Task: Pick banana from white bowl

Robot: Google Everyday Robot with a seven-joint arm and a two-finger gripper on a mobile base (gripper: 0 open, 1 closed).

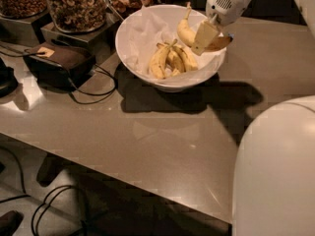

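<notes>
The white bowl [135,58], lined with crinkled white paper, stands at the back of the grey table. The long single banana [185,32] is at its right side with its stem pointing up and its brownish end [219,43] over the right rim. A bunch of three smaller bananas [170,60] lies in the bowl's middle. My gripper [205,35] reaches down from the upper right into the bowl's right side. It is closed across the long banana near the brown end. The banana no longer rests low in the bowl.
Glass jars of nuts [76,6] stand on dark stands at the back left. A dark box [56,60] with cables lies left of the bowl. My white body [278,171] fills the lower right. The table's front edge runs diagonally, with cables on the floor below.
</notes>
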